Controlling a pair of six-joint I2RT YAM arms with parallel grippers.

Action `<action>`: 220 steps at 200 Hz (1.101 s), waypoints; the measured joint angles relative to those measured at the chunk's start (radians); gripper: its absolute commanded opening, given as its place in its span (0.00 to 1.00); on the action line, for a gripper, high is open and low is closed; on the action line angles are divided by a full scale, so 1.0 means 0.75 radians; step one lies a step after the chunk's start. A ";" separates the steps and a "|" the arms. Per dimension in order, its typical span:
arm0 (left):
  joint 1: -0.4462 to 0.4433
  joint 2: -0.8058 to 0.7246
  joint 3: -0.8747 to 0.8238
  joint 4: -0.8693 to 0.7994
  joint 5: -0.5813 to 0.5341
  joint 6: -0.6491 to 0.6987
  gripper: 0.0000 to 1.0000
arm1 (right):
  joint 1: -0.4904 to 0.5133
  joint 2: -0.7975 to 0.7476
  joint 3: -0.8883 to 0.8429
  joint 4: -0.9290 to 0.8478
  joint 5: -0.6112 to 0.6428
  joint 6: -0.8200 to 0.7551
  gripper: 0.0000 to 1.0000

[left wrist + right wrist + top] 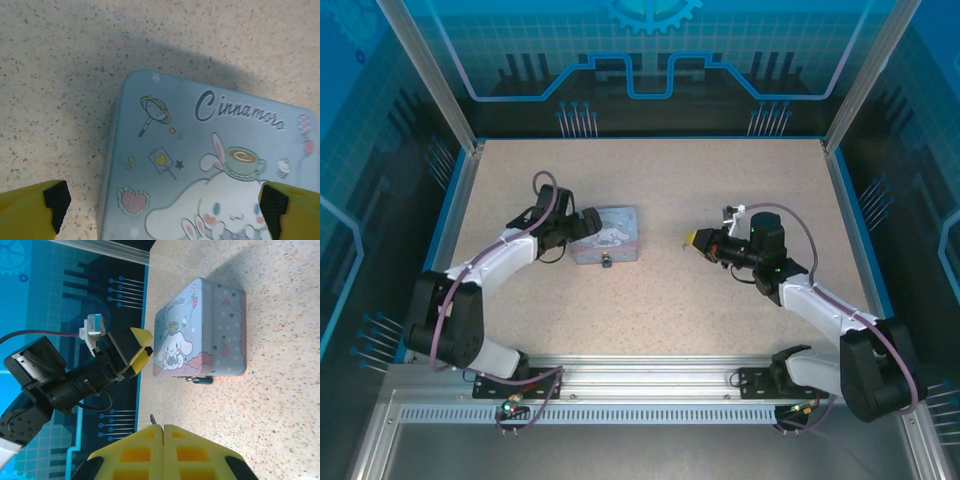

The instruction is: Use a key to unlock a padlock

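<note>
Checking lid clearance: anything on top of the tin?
Nothing lies on the printed lid of the tin. The open left gripper hangs over its left end, hiding that edge from above. The padlock sits at the front wall.

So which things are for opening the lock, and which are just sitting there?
For the job: padlock; key, pinched in the right gripper; left gripper, open.
Just there: cartoon tin; speckled table.

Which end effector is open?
The left end effector, jaws wide apart over the pale blue cartoon-printed tin box; the right end effector is shut.
</note>
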 measured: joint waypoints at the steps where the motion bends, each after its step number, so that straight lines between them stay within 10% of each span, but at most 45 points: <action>1: 0.000 0.002 0.000 0.002 0.002 0.001 0.99 | -0.002 0.000 0.000 -0.001 -0.001 -0.001 0.00; 163: -0.244 0.223 0.081 0.263 0.070 -0.172 0.99 | -0.162 -0.217 -0.021 -0.278 -0.057 -0.090 0.00; 220: -0.259 -0.078 -0.009 0.192 0.017 -0.193 0.99 | -0.166 -0.271 0.038 -0.411 -0.075 -0.140 0.00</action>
